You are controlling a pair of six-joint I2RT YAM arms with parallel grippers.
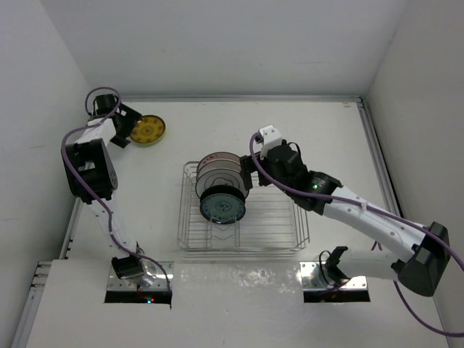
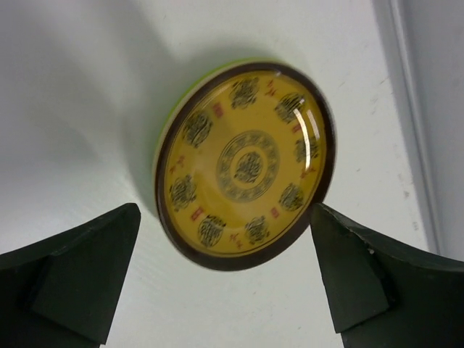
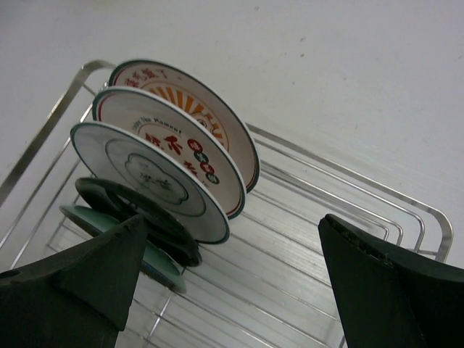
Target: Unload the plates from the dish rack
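Note:
The dish rack (image 1: 275, 217) is a silver wire basket at the table's middle. Several plates (image 1: 221, 185) stand on edge in its left part. In the right wrist view, from the far end, they are a white one with red-orange pattern (image 3: 210, 119), a white red-rimmed one (image 3: 170, 148), a white one with grey rings (image 3: 141, 170), a black one (image 3: 141, 217) and a teal one (image 3: 159, 268). My right gripper (image 1: 248, 174) (image 3: 232, 225) is open beside them, over the rack wires (image 3: 348, 217). A tan patterned plate (image 1: 148, 130) (image 2: 246, 167) lies flat at the far left on a lime green plate (image 2: 168, 123). My left gripper (image 1: 129, 127) (image 2: 225, 214) is open and empty just off the tan plate's edge.
White walls close the table in at the back (image 1: 232, 43), left and right. A raised strip (image 1: 377, 152) runs along the table's right edge. The right half of the rack holds no plates. The arm bases (image 1: 138, 279) sit at the near edge.

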